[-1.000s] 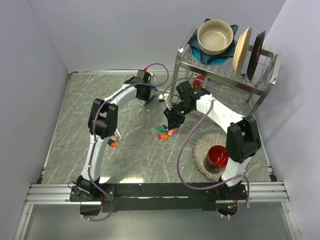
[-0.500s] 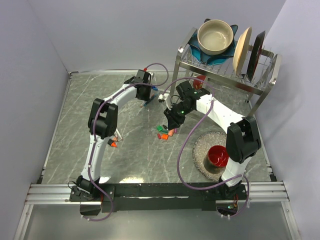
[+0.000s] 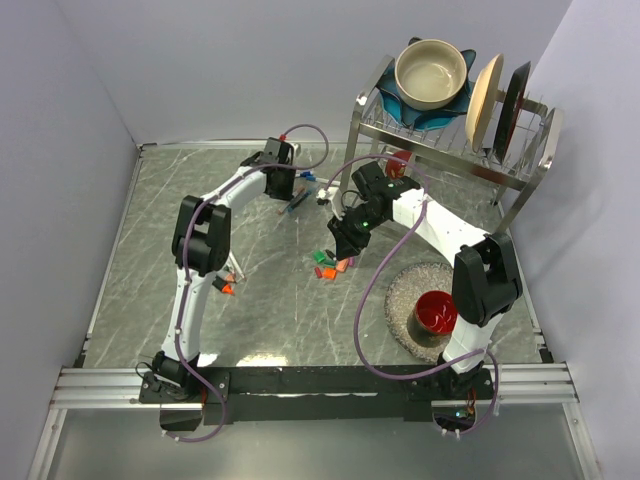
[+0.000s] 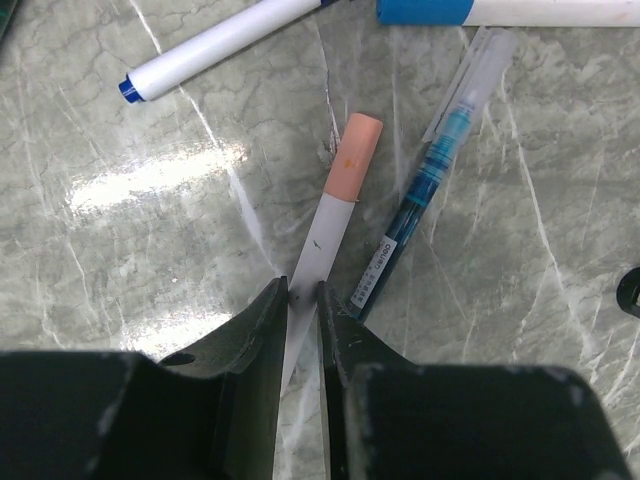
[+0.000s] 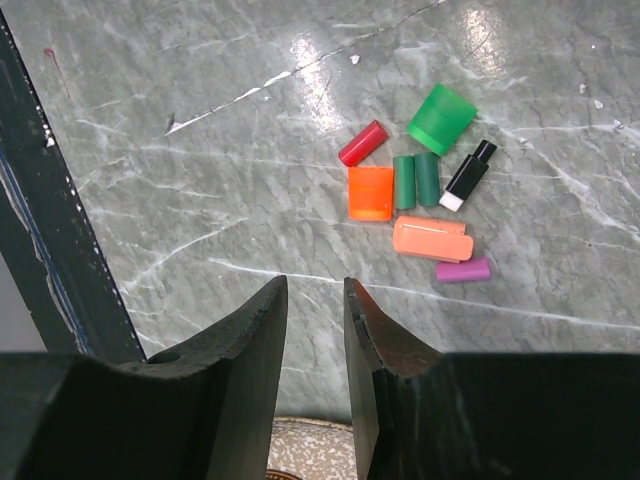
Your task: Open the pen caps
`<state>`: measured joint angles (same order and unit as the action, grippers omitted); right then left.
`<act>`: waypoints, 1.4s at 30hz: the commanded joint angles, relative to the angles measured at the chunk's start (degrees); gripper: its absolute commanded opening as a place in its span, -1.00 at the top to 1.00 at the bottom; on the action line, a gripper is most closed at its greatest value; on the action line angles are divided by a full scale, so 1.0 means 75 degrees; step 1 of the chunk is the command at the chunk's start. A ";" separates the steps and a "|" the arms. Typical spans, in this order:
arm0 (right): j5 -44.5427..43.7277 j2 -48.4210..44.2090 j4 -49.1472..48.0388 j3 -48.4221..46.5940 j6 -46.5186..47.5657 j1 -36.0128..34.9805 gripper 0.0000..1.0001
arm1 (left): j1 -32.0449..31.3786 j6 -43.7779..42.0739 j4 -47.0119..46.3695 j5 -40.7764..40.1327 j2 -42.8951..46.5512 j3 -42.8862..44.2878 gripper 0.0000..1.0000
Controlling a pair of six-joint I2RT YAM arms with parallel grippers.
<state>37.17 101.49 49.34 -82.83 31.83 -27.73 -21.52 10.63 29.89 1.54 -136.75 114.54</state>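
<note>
Left wrist view: a white barrel (image 4: 325,225) is being pinched between the narrowed fingers (image 4: 255,350) of the left gripper (image 4: 302,290), its salmon cap (image 4: 355,155) just beyond the tips. The cap is best left exposed for the right gripper (image 5: 312,285), which is being held slightly parted and empty.

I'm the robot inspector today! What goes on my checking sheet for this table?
Surface: grey marble table, shiny.
Job's things: loose caps piled together; pink cap not yet off its marker.
Also for the job: blue pen, blue-tipped marker.
Grippers: left gripper clamps that marker's barrel between its fingers; right gripper open, empty.
Cables: purple cables loop along both arms.
Surroundings: dish rack, red cup.
</note>
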 commanded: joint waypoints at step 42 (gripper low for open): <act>0.3914 -0.0691 -0.2710 0.0873 -0.2507 -0.1342 0.21 | 0.1416 0.3489 -0.3925 0.5345 0.7707 -0.9220 0.99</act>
<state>57.67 95.55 40.03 -76.38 24.88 -36.60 -10.70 28.40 9.23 24.91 -84.99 54.57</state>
